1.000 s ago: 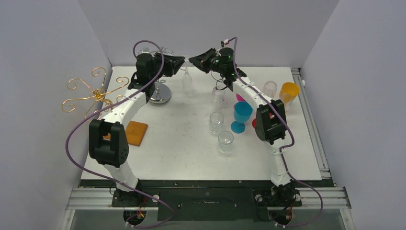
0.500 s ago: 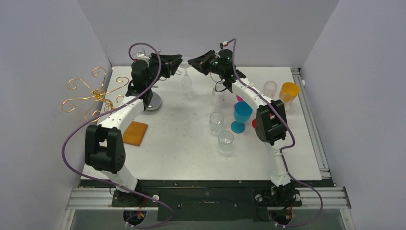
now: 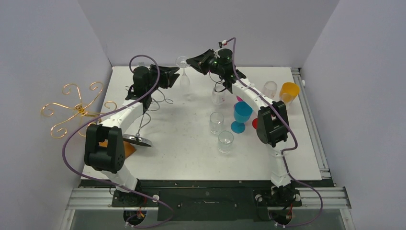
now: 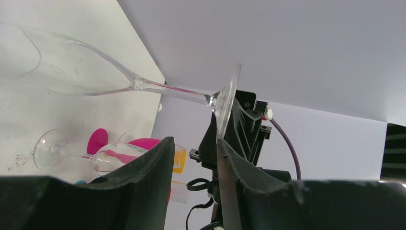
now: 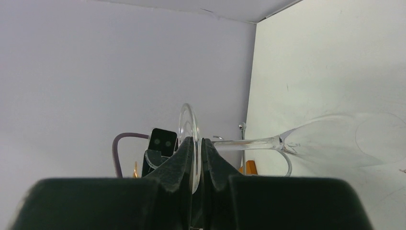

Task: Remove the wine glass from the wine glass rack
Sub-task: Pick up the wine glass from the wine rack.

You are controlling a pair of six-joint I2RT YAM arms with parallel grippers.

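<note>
Top external, table: the white table [image 3: 191,158] fills the middle of the frame. I see open room at centre and lower centre, between the two arms.
Crowded side: right of centre stand clear tumblers [image 3: 216,122], a blue plastic goblet [image 3: 242,115] and an orange cup [image 3: 289,90]. I would steer wide of them.
Racks: the silver wire wine glass rack [image 3: 137,140] leans over at left of centre under the left arm, round base at lower left, hooks pointing toward the centre. A gold curled-wire rack [image 3: 76,108] hangs beyond the table's left edge.
Glass: the clear stemmed wine glass [image 3: 184,79] is at upper centre, between the two grippers. Its long axis runs up and down the frame, foot uppermost.
Right gripper [image 3: 190,61]: clenched on the foot disc from the right.
Left gripper [image 3: 176,73]: just left of the foot, fingers parted, grasping nothing. I cannot tell whether the foot's rim touches one fingertip.
Key relation: the hooks lie down-left of the bowl and look apart from it. The right wrist view shows a wire loop behind the stem, and I cannot tell whether it is clear.
My judgement: the right arm alone carries the glass, so I would draw it up-right, away from the hooks.
</note>
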